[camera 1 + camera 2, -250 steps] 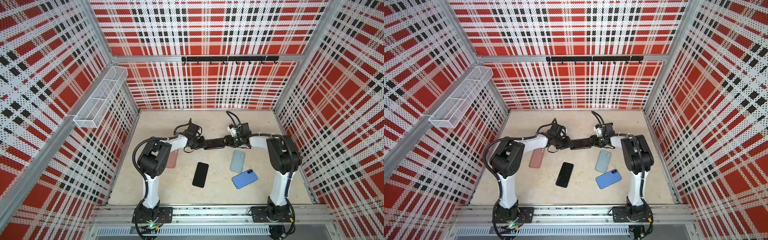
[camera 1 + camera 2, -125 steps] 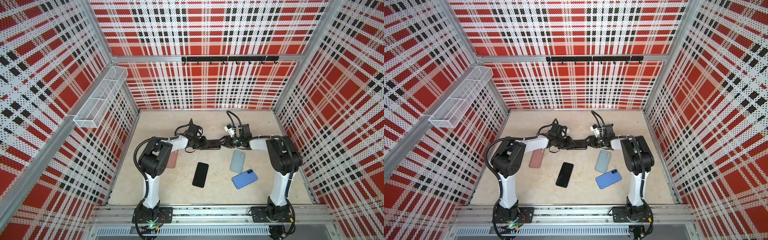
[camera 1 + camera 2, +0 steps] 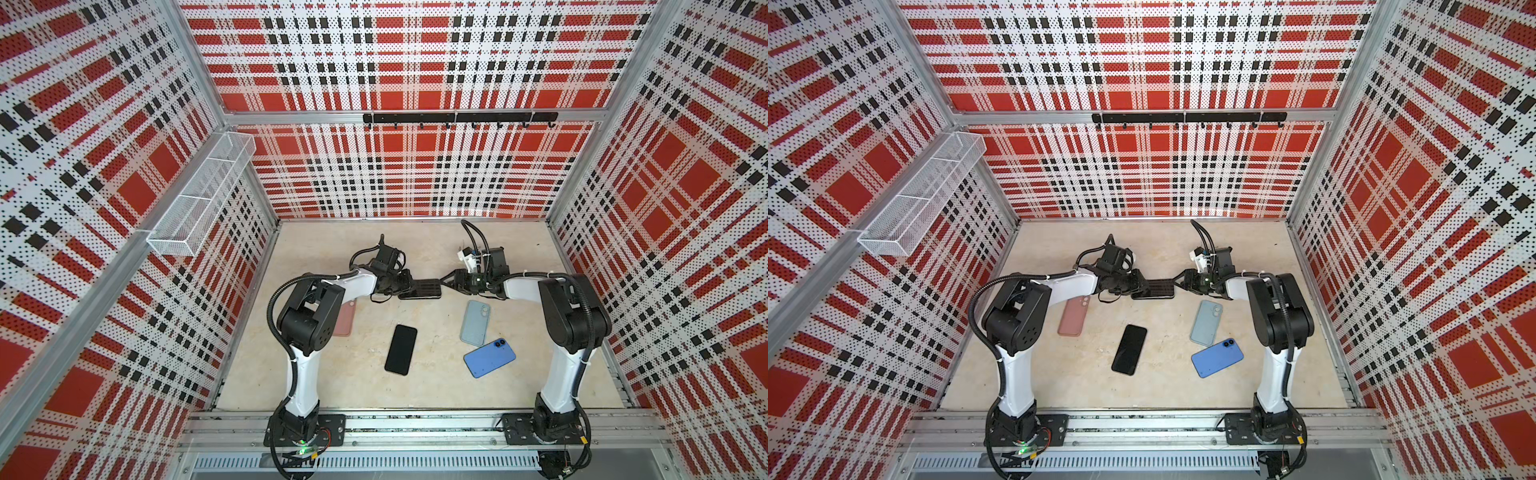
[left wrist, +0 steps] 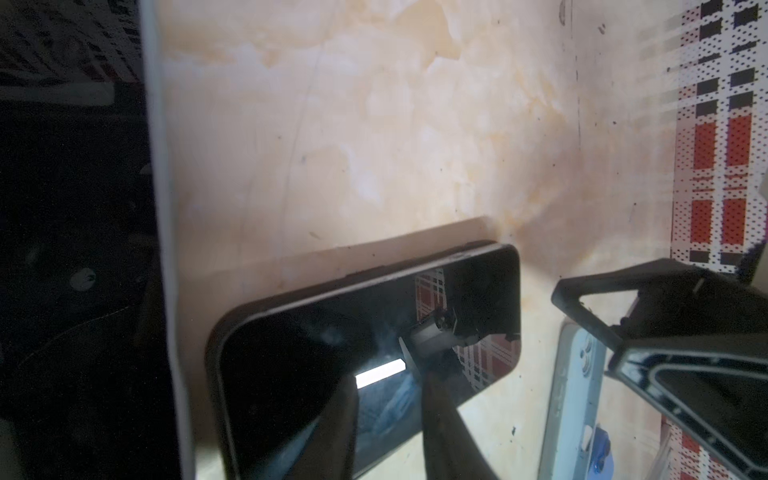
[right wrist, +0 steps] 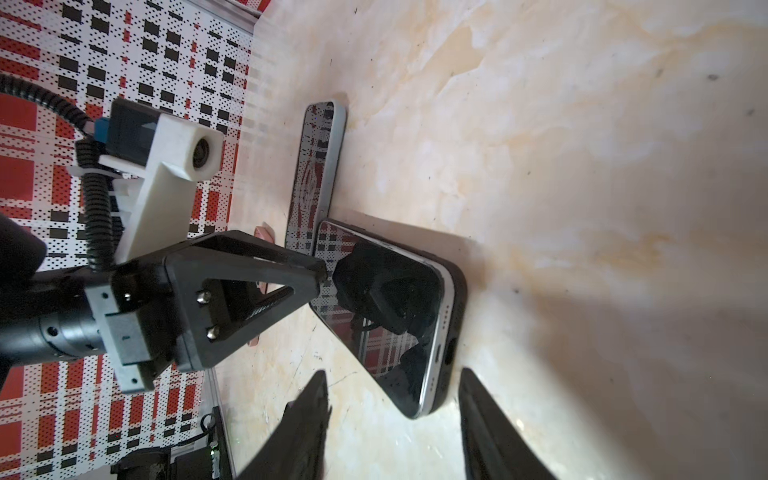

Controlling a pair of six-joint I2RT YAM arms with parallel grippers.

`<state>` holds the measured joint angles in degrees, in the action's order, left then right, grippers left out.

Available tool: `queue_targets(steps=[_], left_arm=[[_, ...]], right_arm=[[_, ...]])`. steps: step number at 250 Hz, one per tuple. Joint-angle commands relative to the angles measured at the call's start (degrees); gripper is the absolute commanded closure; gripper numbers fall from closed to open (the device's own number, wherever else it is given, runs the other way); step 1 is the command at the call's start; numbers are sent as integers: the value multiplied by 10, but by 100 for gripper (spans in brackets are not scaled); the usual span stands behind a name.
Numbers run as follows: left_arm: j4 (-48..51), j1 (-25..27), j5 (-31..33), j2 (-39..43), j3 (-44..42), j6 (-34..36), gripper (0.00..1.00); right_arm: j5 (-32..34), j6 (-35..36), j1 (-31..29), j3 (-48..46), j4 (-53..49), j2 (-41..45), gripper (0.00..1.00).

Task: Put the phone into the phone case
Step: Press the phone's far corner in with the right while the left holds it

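- Since a second ago the phone (image 5: 374,345) in its black case (image 5: 457,299) has slid slightly toward the left arm. The right end effector (image 5: 392,374) hasn't followed it, and the loose items haven't moved.
- Bench (image 3: 374,249) is beige and marbled, boxed in by plaid perforated walls (image 3: 395,174). A wire basket (image 3: 199,199) hangs on the left wall and a hook rail (image 3: 457,117) on the back one.
- State of left end effector (image 3: 410,286): jaws a narrow gap apart, nothing between them, tips over the screen at the phone's nearer end.
- State of right end effector: released, jaws wide, straddling a corner of the opposite end. Contact is unclear.
- Phone lies mid-bench between both end effectors, with its silver edge showing above the case wall at the right arm's end. Can't tell whether it is fully seated.
- Also on the bench: second black phone (image 3: 401,349), grey-blue item (image 3: 475,316), blue item (image 3: 489,357), pink item (image 3: 1074,316).
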<state>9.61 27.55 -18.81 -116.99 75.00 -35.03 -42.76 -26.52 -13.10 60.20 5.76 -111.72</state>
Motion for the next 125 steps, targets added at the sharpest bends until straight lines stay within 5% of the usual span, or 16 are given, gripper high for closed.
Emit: queue_targets(steps=[1,125], left_arm=[[37,-1,53,-23,13,-8,71],[76,11,100,-41,-15,-6,73]], right_arm=[[11,6,0,-8,1,19,49],[31,6,1,11,-39,18,49]])
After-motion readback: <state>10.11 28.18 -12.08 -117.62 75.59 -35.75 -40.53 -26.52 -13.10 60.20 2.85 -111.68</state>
